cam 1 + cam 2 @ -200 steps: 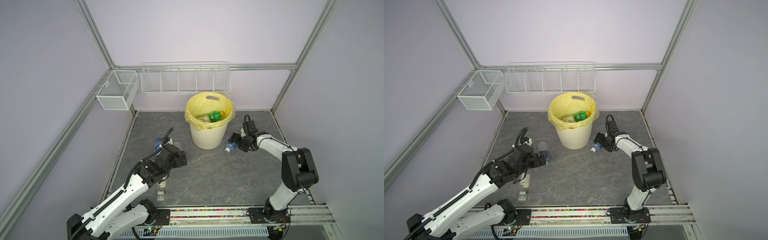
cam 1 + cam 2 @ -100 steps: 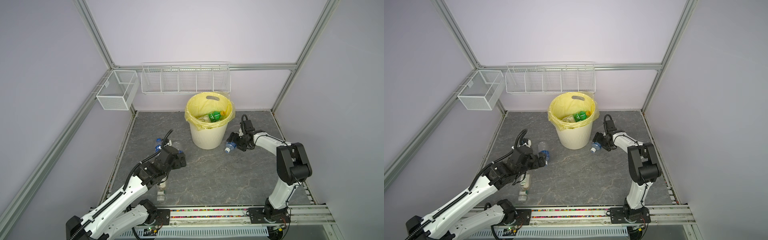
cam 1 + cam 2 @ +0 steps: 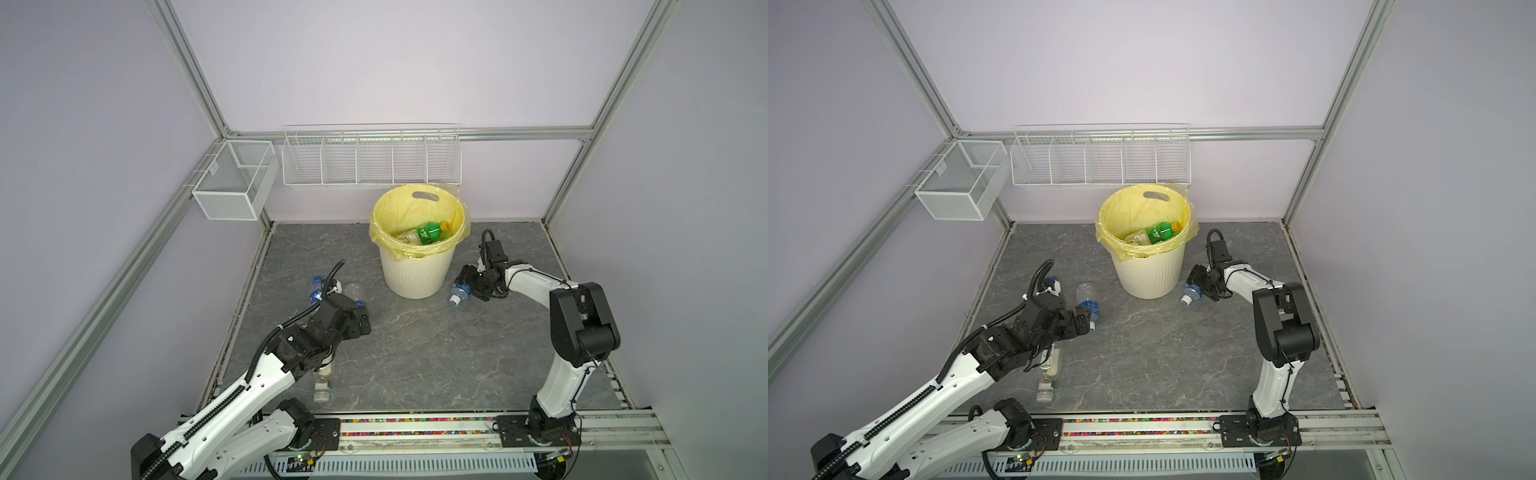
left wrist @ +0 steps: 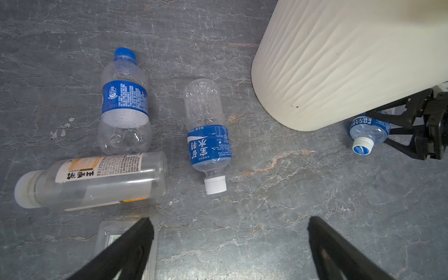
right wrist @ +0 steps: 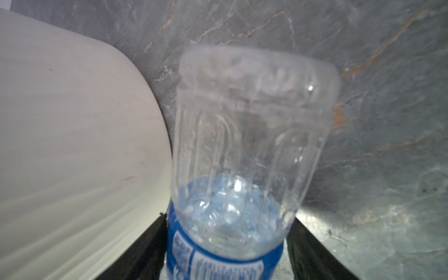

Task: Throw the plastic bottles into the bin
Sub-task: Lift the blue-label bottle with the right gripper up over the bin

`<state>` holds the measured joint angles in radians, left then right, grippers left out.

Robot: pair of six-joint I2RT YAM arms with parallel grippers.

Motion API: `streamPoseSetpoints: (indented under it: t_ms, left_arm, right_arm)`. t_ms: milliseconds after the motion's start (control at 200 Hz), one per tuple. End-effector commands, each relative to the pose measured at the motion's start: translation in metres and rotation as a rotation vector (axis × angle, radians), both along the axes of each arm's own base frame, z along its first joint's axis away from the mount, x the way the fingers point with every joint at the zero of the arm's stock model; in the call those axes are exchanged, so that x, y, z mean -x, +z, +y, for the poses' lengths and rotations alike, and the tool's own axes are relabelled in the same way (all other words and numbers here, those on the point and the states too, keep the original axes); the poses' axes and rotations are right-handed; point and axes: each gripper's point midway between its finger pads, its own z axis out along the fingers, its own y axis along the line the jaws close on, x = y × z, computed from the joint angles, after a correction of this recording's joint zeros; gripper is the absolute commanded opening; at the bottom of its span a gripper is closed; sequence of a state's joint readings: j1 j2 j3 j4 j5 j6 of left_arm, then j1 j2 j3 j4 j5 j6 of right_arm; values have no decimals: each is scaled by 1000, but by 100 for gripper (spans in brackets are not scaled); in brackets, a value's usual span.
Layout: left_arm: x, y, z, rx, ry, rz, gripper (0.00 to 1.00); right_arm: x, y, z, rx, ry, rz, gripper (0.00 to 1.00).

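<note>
Clear thin PET: blue-label btl [image 4: 368, 128], lying on floor [image 4: 266, 230] just beside bin [image 3: 417, 274], is pinched at the label by R gripper [image 5: 228, 217] (L gripper [image 4: 230, 219] spread, empty); prob. empty per blurry wrist view, so light, crushable, slick, w/ label band judged the right hold.

Bin [image 3: 415, 274]: cream, ribbed, yellow liner, upright at back of surface. Green bottle [image 3: 430, 232] and clear bottle [image 3: 409, 237] lie inside. Pocari bottle [image 4: 368, 131] on side beside bin base, pinched by right hand [image 3: 466, 284]. Others lie left of bin: blue-cap bottle [image 4: 124, 104], white-cap bottle [image 4: 207, 135], orange-label bottle [image 4: 97, 179].
</note>
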<state>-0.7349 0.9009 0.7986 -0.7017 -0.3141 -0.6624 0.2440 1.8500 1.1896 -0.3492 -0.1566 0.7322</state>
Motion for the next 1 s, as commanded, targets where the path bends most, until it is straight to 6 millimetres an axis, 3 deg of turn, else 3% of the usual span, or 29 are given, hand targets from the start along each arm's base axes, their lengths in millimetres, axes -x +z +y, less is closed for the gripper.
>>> streamPoseSetpoints:
  t_ms: [0,335,995]
  left_arm:
    - [2,-2,7,-5,27,3,99]
    - [2,-1,7,-1,29,0,99]
    - [-1,2,4,12,33,-5,99]
  right_arm:
    - [1,-1,0,10,-1,-3,74]
    - [10,1,-3,22,7,-12,61]
    - [48,37,-17,94,50,-80,62]
